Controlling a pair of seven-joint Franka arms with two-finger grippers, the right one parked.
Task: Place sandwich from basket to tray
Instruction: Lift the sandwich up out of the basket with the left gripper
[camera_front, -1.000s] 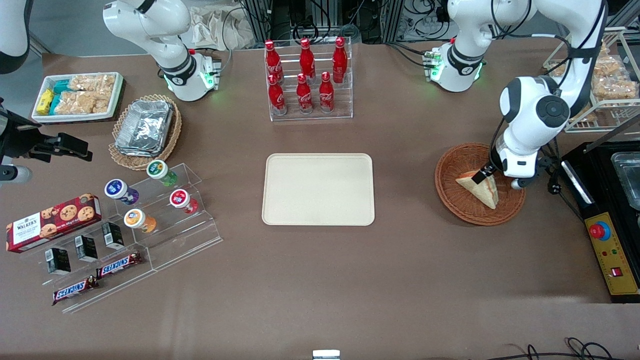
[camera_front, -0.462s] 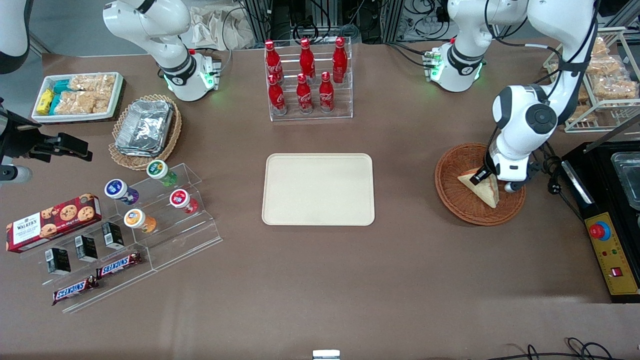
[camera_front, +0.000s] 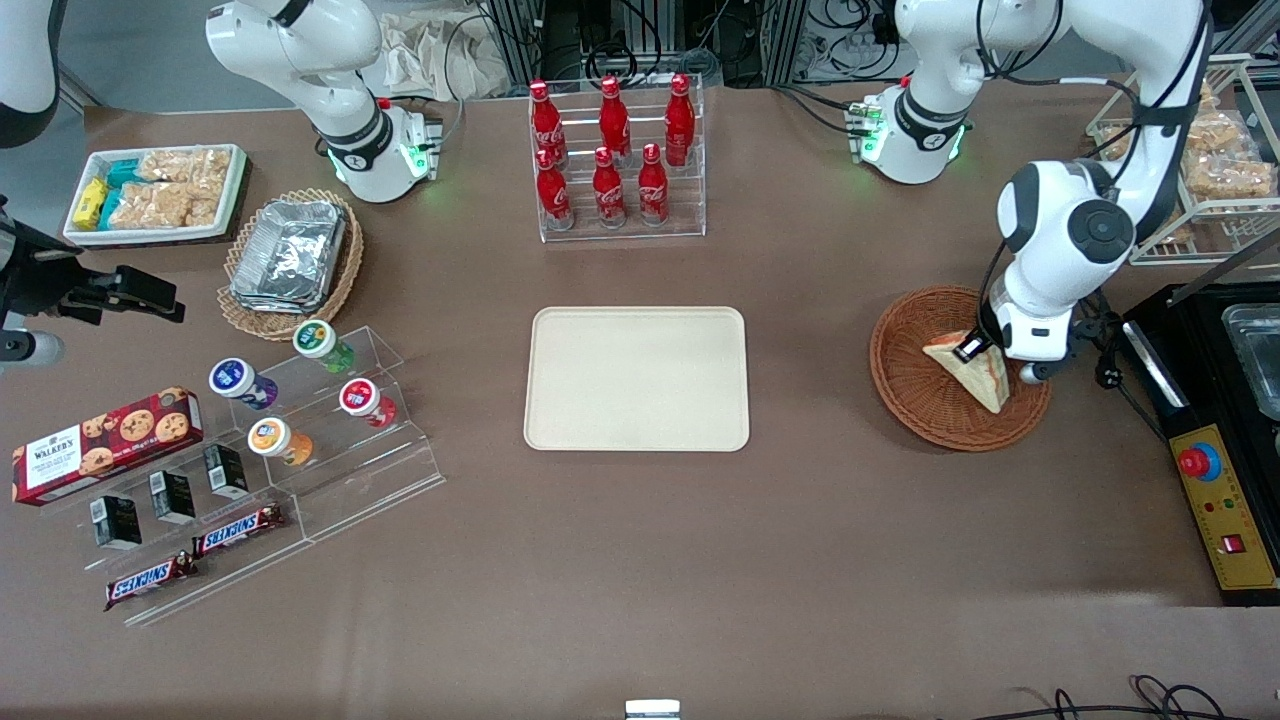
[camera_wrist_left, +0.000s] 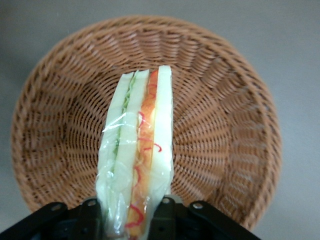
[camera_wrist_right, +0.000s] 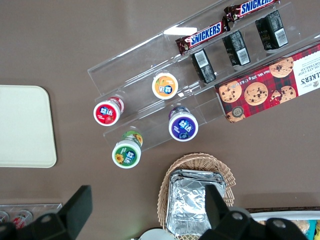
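Note:
The sandwich is a wrapped pale wedge with red-orange and green filling along its edge. My gripper is shut on it, one finger pressed on each bread face. It rests in the reddish-brown wicker basket, whose woven floor shows around the wedge. The cream tray lies bare mid-table, toward the parked arm's end from the basket.
A clear rack of red cola bottles stands farther from the front camera than the tray. A black machine with a yellow control box sits beside the basket at the working arm's end. A wire rack of snack packs stands near it.
The gripper, holding the sandwich, has shifted slightly over the basket and the wedge now sits a little shifted and tilted differently than one second ago.

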